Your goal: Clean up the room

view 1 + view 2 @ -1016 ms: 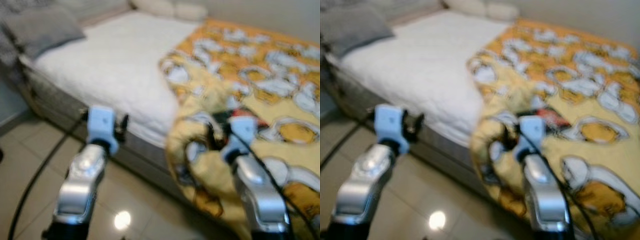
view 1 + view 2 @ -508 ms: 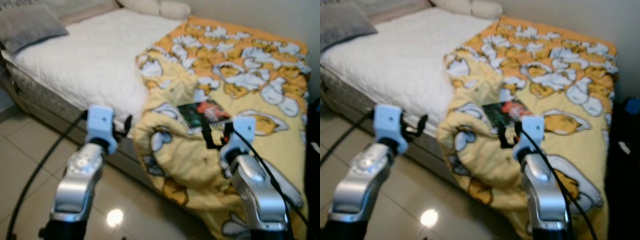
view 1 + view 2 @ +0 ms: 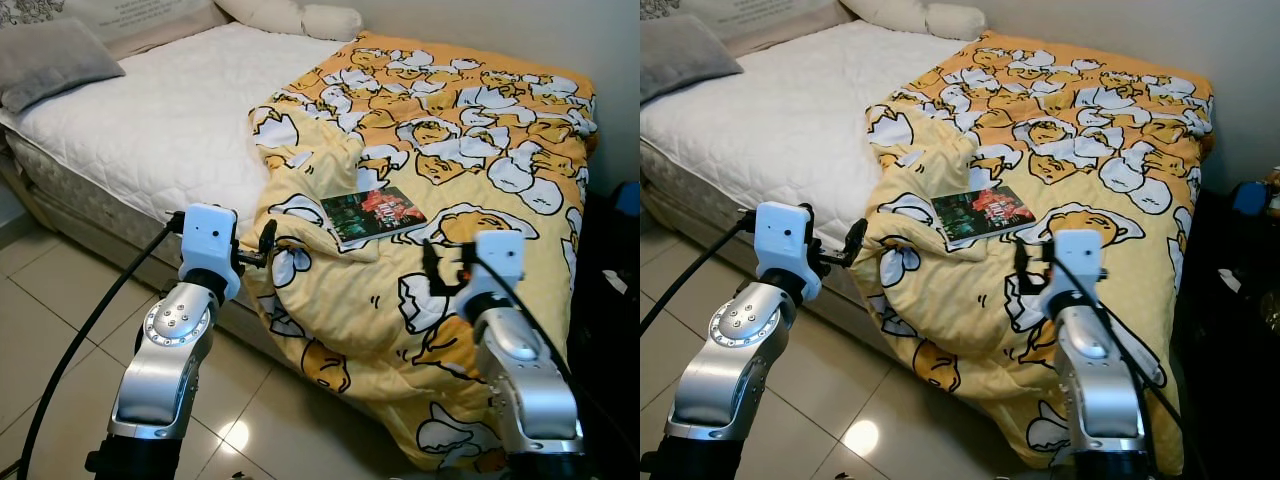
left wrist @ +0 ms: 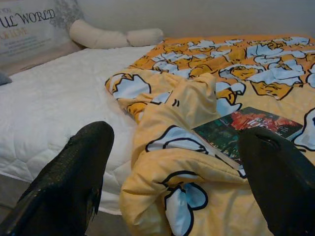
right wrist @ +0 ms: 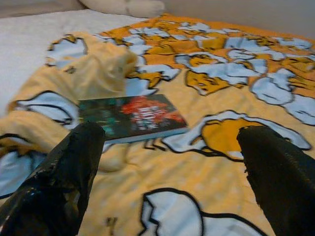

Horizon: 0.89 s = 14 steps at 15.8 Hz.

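Note:
A dark book (image 3: 373, 213) with a red and green cover lies flat on a rumpled yellow blanket (image 3: 470, 130) printed with cartoon eggs, which covers the right half of the bed. My left gripper (image 3: 266, 241) is open and hangs at the bed's near edge, left of the book and beside a bunched fold of the blanket. My right gripper (image 3: 433, 268) is open, low over the blanket just short of the book's right end. In the wrist views the book (image 4: 248, 129) (image 5: 133, 118) lies ahead between the spread fingers (image 4: 74, 177) (image 5: 280, 177), untouched.
The bare white mattress (image 3: 170, 130) takes up the bed's left half, with a grey pillow (image 3: 55, 60) and cream pillows (image 3: 300, 18) at its head. A black cable (image 3: 80, 350) hangs from my left gripper, in front of the tiled floor (image 3: 50, 300). Dark objects (image 3: 612, 290) stand at the right, by the bed's foot.
The camera has swung and the blur has gone, so the book and the blanket's far end are now sharper. Both arms keep the same raised pose with open fingers.

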### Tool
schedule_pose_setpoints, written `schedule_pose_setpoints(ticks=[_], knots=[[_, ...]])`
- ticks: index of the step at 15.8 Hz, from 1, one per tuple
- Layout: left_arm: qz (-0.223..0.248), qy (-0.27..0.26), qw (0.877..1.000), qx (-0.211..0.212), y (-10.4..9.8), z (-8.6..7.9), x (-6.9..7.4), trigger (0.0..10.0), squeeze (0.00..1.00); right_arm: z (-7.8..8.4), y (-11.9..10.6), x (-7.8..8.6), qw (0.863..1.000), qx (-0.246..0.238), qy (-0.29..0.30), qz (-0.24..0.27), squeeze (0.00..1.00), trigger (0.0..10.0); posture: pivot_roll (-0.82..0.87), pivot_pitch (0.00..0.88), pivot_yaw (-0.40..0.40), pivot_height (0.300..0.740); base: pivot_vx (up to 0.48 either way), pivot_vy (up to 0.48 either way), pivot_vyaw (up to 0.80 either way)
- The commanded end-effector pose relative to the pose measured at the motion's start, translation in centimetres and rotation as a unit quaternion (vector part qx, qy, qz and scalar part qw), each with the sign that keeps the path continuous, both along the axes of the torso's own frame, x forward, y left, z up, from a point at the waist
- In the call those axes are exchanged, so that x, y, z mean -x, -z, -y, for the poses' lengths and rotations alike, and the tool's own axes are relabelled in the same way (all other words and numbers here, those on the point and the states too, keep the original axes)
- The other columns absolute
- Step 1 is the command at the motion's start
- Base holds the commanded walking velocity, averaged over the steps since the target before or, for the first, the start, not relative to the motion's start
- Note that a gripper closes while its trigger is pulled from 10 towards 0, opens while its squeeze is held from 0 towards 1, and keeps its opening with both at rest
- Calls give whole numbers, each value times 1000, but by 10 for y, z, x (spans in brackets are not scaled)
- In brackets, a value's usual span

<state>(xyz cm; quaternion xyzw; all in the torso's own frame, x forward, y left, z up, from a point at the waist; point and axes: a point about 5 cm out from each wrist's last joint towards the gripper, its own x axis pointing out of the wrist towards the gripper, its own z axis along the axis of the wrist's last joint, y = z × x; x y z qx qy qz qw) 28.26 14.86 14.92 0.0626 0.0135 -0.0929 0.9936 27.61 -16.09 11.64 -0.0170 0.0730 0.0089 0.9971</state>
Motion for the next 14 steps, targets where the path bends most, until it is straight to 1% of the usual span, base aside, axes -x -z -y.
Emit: schedule_pose_setpoints(ticks=[1,3,5,7,8,10,14], knots=[[11,6,1000,0,-4,0,0,10000,1000,1,-1,-1,1000,3,5,0,0,10000,-26,0,10,740,371,0,0],[12,8,1000,0,-4,-1,0,10000,1000,0,0,-2,1000,4,3,-6,0,10000,-25,0,8,740,384,0,0],[10,9,1000,1,-3,-1,2,10000,1000,-2,-2,-3,1000,1,-8,0,0,10000,-24,0,2,740,414,0,0],[7,9,1000,2,-1,-1,4,10000,1000,-4,1,-3,1000,-11,-12,-13,0,10000,-26,0,0,740,428,0,0],[6,9,1000,1,-1,-1,4,10000,1000,-3,1,-3,1000,-15,-7,-15,0,10000,-26,0,0,740,435,0,-800],[6,15,1000,-3,-1,0,3,10000,1000,-1,1,-5,1000,-8,4,-13,0,10000,-26,0,5,740,431,0,-800],[5,17,1000,-3,0,0,3,10000,1000,-5,-3,-8,1000,-5,-14,-5,0,10000,-28,0,9,740,433,0,0]])
